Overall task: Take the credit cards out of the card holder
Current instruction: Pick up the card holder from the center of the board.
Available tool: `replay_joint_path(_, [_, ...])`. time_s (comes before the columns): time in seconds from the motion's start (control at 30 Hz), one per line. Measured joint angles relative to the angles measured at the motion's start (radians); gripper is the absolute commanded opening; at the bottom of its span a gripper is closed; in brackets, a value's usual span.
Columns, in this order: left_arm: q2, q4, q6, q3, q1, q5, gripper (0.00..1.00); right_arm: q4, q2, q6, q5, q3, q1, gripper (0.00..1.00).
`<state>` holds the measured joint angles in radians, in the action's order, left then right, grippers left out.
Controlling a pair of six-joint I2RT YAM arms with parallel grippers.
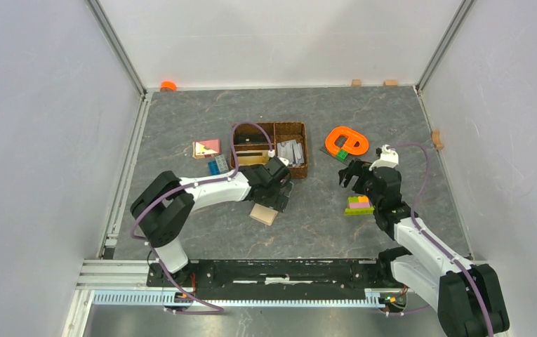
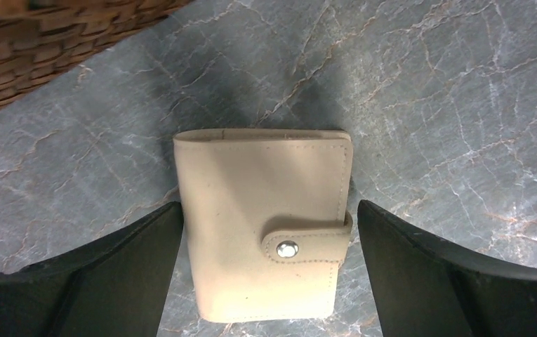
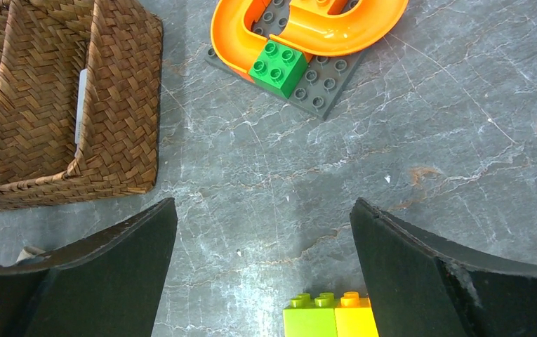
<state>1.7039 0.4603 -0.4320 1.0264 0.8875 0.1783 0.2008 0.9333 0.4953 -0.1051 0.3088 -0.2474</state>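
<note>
Two jaws of left claw [image 2: 267, 209] spread wide — card holder [image 2: 251, 175] lies between them, snap fastened.

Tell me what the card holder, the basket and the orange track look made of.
Card holder: leather or imitation, matte beige, with stitched edges and a shiny metal snap. Basket: woven brown fibre, perhaps rattan, its plaited strands showing. Orange track: moulded plastic, smooth and slightly glossy.

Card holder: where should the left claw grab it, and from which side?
Across its two long edges, from straight above. The card holder lies flat and closed, and the open left claw straddles it. Probably grip clear of the snap tab, so it can be unfastened later.
</note>
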Motion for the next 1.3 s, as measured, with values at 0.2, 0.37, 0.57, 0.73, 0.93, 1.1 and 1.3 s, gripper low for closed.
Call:
replay_joint_path(0.2, [0.034,0.0,0.0,0.013,-0.01,-0.02,0.95,0.001,-0.003,-0.003,0.01,0.0,0.0,0.98])
replay_joint_path(0.37, [0.034,-0.055,-0.001,0.008,-0.076,-0.095,0.78,0.041,-0.01,-0.009,0.061,0.0,0.0,0.98])
replay_joint_path(0.57, [-0.003,-0.184,-0.012,-0.058,-0.151,-0.201,0.64,0.122,0.052,-0.022,0.193,0.0,-0.004,0.94])
replay_joint_path(0.73, [-0.077,-0.243,-0.027,-0.15,-0.154,-0.238,0.63,0.175,0.127,-0.032,0.301,0.0,-0.039,0.93])
replay_joint_path(0.93, [-0.227,-0.311,-0.055,-0.261,-0.177,-0.264,0.59,0.217,0.181,-0.076,0.396,0.021,-0.146,0.94])
replay_joint_path(1.1, [-0.345,-0.421,-0.1,-0.349,-0.248,-0.314,0.55,0.307,0.211,-0.1,0.472,0.032,-0.228,0.98])
replay_joint_path(1.3, [-0.401,-0.591,-0.176,-0.458,-0.302,-0.426,0.53,0.396,0.264,-0.129,0.527,0.042,-0.341,0.98])
